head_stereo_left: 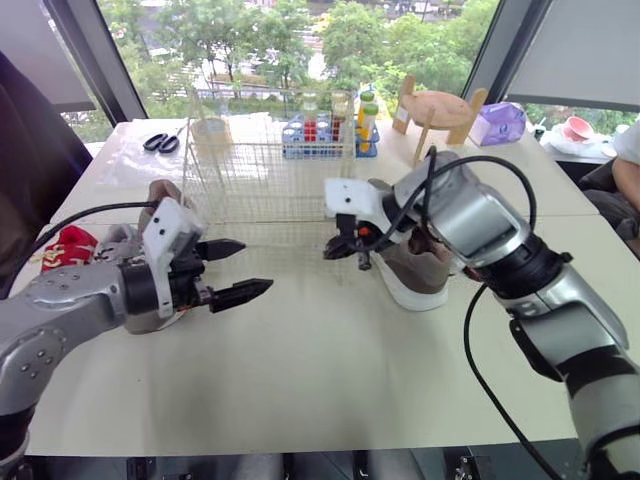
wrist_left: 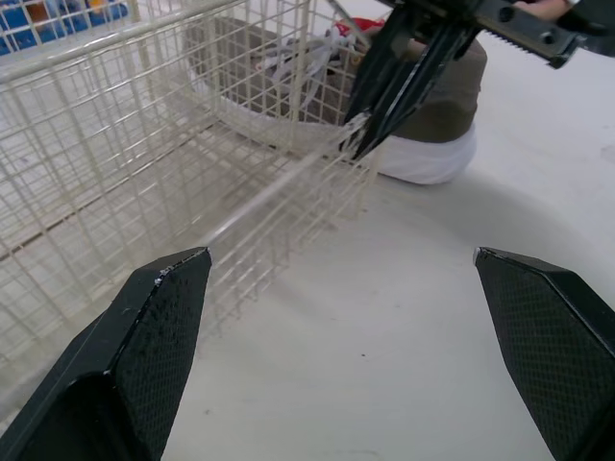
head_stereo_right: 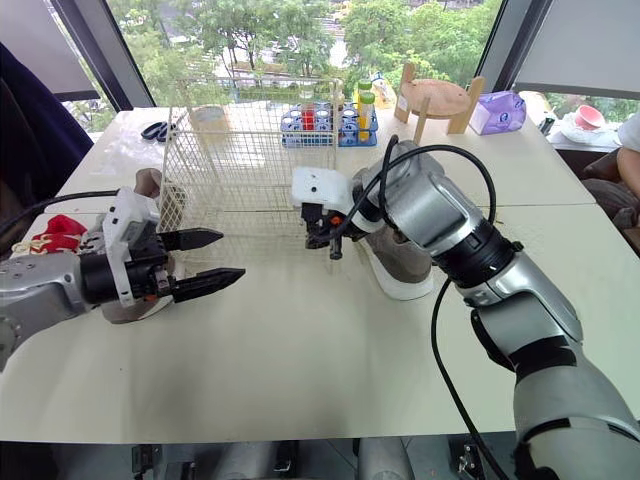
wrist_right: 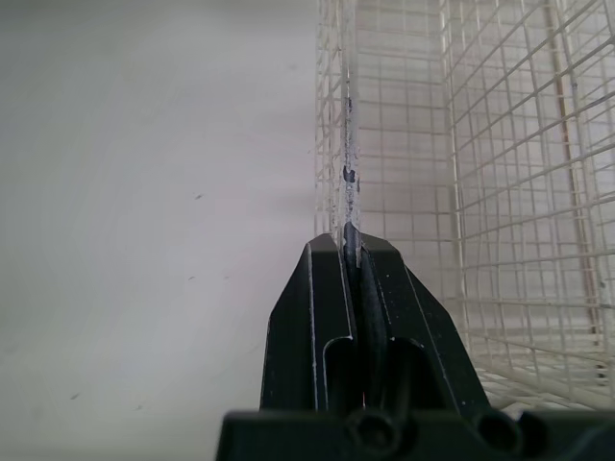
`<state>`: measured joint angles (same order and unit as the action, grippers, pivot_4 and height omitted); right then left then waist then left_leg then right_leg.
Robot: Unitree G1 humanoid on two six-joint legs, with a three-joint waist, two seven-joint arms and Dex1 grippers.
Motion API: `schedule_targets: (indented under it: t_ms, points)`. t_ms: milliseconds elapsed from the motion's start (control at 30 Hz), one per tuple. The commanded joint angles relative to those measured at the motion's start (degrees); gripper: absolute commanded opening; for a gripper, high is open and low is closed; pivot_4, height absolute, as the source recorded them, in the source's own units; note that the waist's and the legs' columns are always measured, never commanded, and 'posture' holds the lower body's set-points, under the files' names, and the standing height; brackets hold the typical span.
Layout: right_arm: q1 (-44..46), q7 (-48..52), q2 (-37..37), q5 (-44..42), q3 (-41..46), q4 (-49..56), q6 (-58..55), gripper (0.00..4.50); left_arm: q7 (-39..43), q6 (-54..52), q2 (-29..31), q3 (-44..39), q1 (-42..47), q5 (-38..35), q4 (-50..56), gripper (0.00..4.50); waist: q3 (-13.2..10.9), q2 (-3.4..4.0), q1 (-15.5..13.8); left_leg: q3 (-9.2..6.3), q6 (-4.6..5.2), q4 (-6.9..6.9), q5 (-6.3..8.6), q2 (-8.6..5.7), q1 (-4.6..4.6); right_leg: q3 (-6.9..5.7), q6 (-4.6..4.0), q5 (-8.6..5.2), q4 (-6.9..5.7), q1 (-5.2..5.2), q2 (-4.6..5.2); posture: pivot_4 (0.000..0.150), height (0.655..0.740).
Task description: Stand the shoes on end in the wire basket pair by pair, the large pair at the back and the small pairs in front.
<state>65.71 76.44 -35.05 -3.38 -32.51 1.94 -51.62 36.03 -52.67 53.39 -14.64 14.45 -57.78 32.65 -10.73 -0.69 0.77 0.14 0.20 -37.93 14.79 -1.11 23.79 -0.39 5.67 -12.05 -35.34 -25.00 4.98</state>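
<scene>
While your right hand (head_stereo_right: 318, 240) grips a front corner wire of the basket (head_stereo_right: 250, 160), your left hand (head_stereo_right: 232, 255) hangs open before it; one shoe (head_stereo_right: 395, 265) lies just beside the basket, outside.

Pale tabletop (head_stereo_left: 330, 400) beneath tall dark-framed windows (head_stereo_left: 250, 50) — green trees (head_stereo_right: 440, 25) outside, bright daylight

I read this as an office-type meeting room used for tests. A wide pale worktop (head_stereo_left: 330, 380) stands against tall dark-framed windows (head_stereo_left: 260, 50) facing trees. At its far edge lie scissors (head_stereo_left: 161, 142), a blue bottle rack (head_stereo_left: 325, 140) and a wooden stand (head_stereo_left: 437, 110). A person (head_stereo_left: 626, 165) sits at the right.
</scene>
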Motion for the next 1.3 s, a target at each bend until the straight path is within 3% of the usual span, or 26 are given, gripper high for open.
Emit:
schedule_targets:
  t_ms: [33,267,367,467,500,600,700,733,833,900,1133,1300]
  points:
    - [0.34,0.69,-1.16,-1.31,1.46,4.07,0.43,0.03,0.40,1.33,-0.17,-0.65,0.58,0.85,0.82,4.50,0.00,0.00,0.02,0.00,0.00,0.00,0.00,0.00,0.00,0.00,0.00,0.00,-0.01,0.00,0.00,0.150,0.7400]
    - [-0.71,-1.35,-0.60,-1.20,1.77,4.98,0.45,0.03,0.80,1.52,-0.40,-0.28,0.73,1.65,0.53,4.50,0.00,0.00,0.05,0.00,0.00,0.00,0.00,0.02,-0.01,0.00,0.00,0.00,-0.03,-0.02,-0.02,0.150,0.7400]
    - [-1.77,-1.92,-1.10,-1.58,2.46,6.49,1.08,0.94,1.53,1.69,-0.58,-0.13,0.53,1.85,0.12,4.50,0.00,0.00,0.03,0.00,0.00,0.00,0.00,0.02,-0.01,0.00,0.00,0.00,-0.04,-0.02,-0.02,0.150,0.7400]
    - [-1.58,0.18,-3.22,-5.80,7.04,10.87,1.54,2.60,1.82,1.42,-1.21,-0.84,0.17,0.86,0.35,4.50,0.00,0.00,-0.08,0.00,0.00,0.00,0.00,0.02,0.00,0.00,0.00,0.00,-0.03,-0.01,-0.02,0.150,0.7400]
    - [-0.36,0.29,-3.36,-8.28,9.72,12.07,-1.94,2.96,1.76,1.09,-1.42,-1.50,-0.10,-0.06,0.66,4.50,0.00,-0.01,-0.14,-0.01,0.00,-0.01,0.00,0.02,0.00,0.00,0.01,0.00,-0.03,0.00,-0.01,0.150,0.7400]
    - [5.07,-3.52,-2.10,-14.72,21.19,9.95,-13.29,2.96,1.40,-0.19,-2.06,-3.81,-1.08,-4.94,2.14,4.50,-0.01,-0.01,-0.07,-0.02,0.01,-0.05,0.00,0.02,0.00,0.00,0.01,0.00,-0.03,0.03,0.01,0.150,0.7400]
    - [4.60,-13.30,0.92,-16.79,34.64,6.27,-14.98,2.96,-1.22,-1.14,-3.67,-5.44,-1.83,-12.61,3.62,4.50,0.06,-0.12,-0.20,-0.08,0.00,-0.06,0.00,0.05,-0.02,0.00,0.00,0.00,-0.05,0.02,0.02,0.150,0.7400]
    - [2.63,-15.83,1.55,-16.85,37.65,6.79,-12.06,2.96,-2.24,-1.38,-3.94,-5.58,-1.96,-14.89,4.18,4.50,0.10,-0.19,-0.28,-0.16,0.00,-0.04,0.00,0.05,-0.05,-0.04,-0.01,-0.01,-0.01,0.11,0.02,0.150,0.7400]
    - [-10.21,-27.60,5.33,-14.46,48.91,11.82,-2.57,3.86,-8.86,-0.29,-6.54,-4.21,-2.12,-22.65,6.30,4.50,0.26,-0.45,-0.43,-0.34,-0.01,-0.02,0.01,0.04,-0.21,-0.06,-0.05,-0.02,0.20,0.45,0.08,0.150,0.7400]
    - [-19.90,-33.96,8.19,-14.49,54.14,17.84,-3.02,4.41,-14.45,1.19,-10.08,-1.41,-1.61,-27.29,6.58,4.50,0.29,-0.43,-1.27,-0.35,0.01,-0.01,0.02,-0.05,-0.32,-0.03,-0.09,-0.05,0.22,0.61,0.28,0.150,0.7400]
    - [-44.27,-46.74,18.09,-16.56,55.53,32.35,-2.63,4.41,-17.50,1.26,-15.89,11.07,-2.36,-19.50,7.82,4.50,0.25,-0.07,-1.04,-0.13,0.03,-0.01,0.00,-0.04,-0.37,0.08,-0.06,-0.03,0.03,0.45,0.04,0.150,0.7400]
    - [-51.93,-51.05,21.21,-17.56,53.44,34.81,-0.09,4.41,-14.42,2.09,-17.48,16.01,-4.00,-13.28,7.27,4.50,0.25,-0.04,-1.00,-0.12,0.04,-0.03,0.00,-0.02,-0.44,0.14,-0.25,-0.15,0.04,0.53,-0.20,0.150,0.7400]
